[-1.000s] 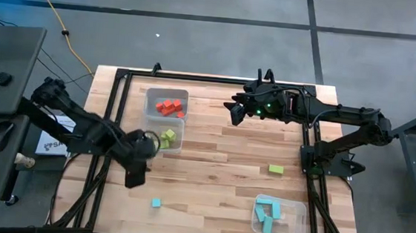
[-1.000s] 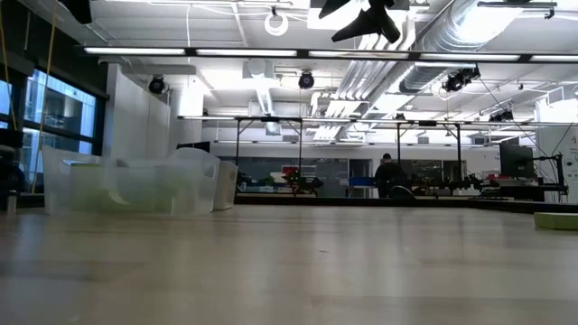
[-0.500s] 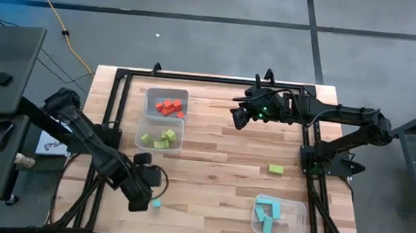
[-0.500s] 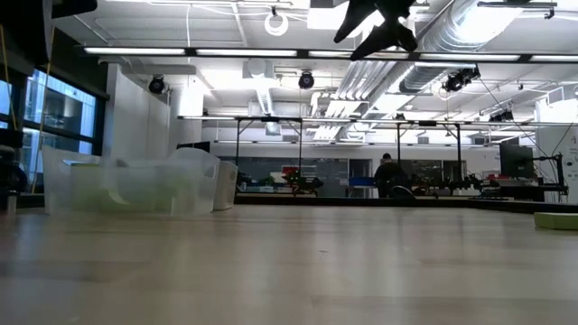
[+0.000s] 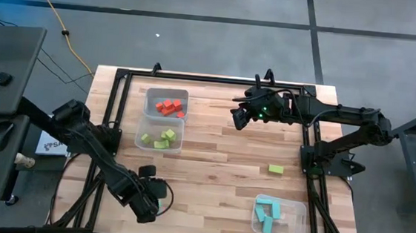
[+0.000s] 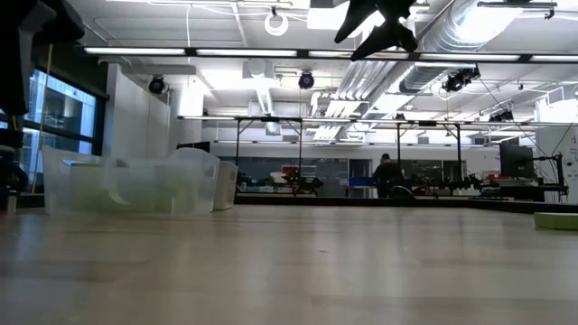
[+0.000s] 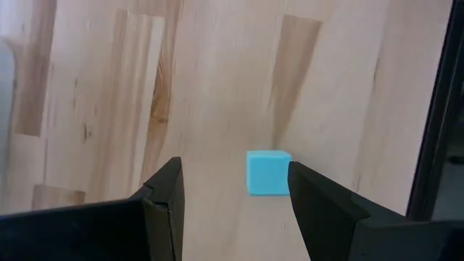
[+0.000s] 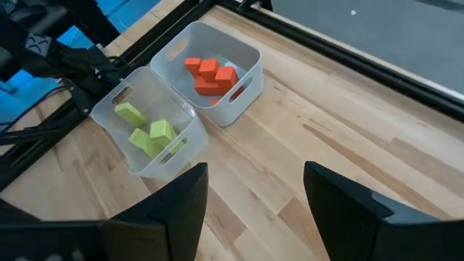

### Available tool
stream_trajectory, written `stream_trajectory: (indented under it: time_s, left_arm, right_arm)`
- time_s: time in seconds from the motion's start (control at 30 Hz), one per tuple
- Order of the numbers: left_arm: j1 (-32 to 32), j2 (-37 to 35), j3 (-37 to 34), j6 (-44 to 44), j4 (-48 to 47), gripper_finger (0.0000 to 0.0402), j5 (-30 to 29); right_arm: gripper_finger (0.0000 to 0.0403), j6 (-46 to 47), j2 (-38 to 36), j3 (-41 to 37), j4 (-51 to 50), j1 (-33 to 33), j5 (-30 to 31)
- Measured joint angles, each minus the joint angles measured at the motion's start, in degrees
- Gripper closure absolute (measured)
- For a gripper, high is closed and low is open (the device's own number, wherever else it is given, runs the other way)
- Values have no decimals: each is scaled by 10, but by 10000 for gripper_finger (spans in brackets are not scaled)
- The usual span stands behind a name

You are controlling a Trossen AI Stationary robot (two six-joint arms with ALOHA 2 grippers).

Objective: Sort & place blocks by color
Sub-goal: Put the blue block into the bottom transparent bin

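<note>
My left gripper [image 7: 235, 199] is open, low over the table near its near edge [image 5: 148, 201]. A small teal cube [image 7: 268, 172] rests flat on the wood between the two fingers, closer to one of them and touching neither. In the high view the gripper hides this cube. My right gripper [image 8: 254, 192] is open and waits high over the far middle of the table [image 5: 236, 116]. A loose lime green block [image 5: 276, 169] lies on the table's right half and shows in the low view [image 6: 555, 219].
Three clear tubs stand on the table. The one with red blocks [image 5: 166, 104] is at the far left. The one with green blocks [image 5: 160, 136] sits just in front of it. The one with teal blocks [image 5: 278, 215] is near right. A black frame [image 5: 111, 124] borders the table.
My left arm has swung from beside the green tub toward the table's near edge. It has come down over the loose teal cube, which has stayed where it was. My right gripper has hardly moved.
</note>
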Motion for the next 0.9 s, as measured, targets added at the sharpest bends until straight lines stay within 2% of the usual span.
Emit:
stream_trajectory:
  time_s: [0.37,0.57,0.9]
  left_arm:
    - [-22,19,-6,-25,13,234,17]
    - [-34,23,-47,-62,60,234,27]
    - [-34,23,-89,-64,124,234,47]
  right_arm:
    - [185,4,0,0,0,0,-28]
    - [185,4,0,0,0,0,-28]
    - [185,1,0,0,-2,0,-28]
